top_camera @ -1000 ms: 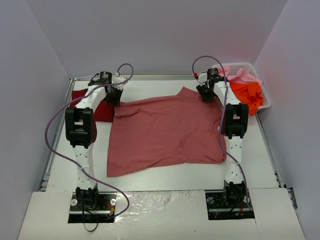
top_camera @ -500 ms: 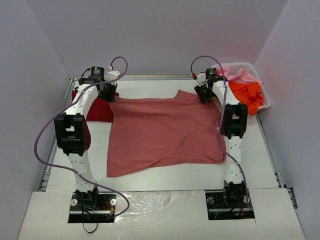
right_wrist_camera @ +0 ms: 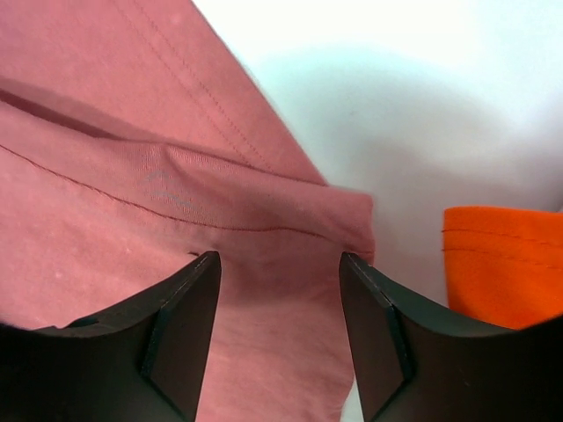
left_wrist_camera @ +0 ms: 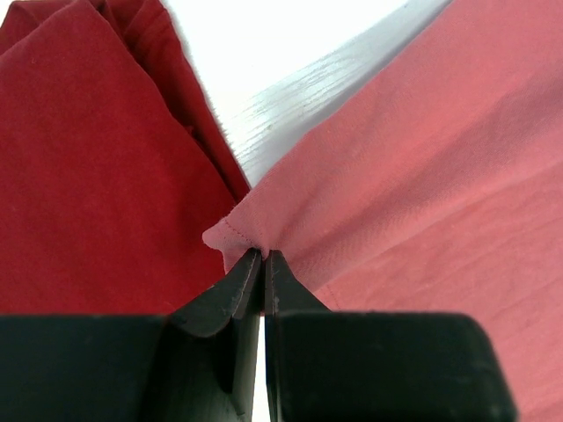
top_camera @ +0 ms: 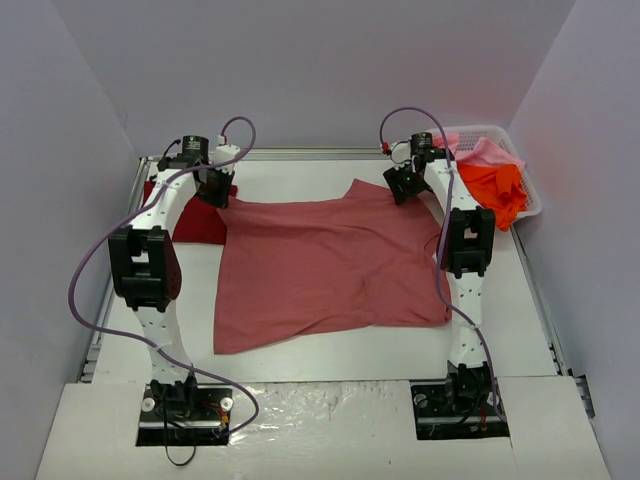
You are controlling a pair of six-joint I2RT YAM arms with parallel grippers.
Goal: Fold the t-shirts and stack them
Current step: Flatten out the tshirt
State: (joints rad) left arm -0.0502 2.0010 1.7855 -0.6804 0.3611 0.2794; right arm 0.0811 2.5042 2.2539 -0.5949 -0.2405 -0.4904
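Now | left claw (left_wrist_camera: pixel 264 257) pinching rose shirt (top_camera: pixel 330 262) corner | right claw (right_wrist_camera: pixel 278 261) parted over hem

No text, label or number can be read anywhere.

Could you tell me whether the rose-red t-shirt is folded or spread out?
Spread out: the rose-red t-shirt lies flat across the table, with one sleeve sticking out at the far edge.
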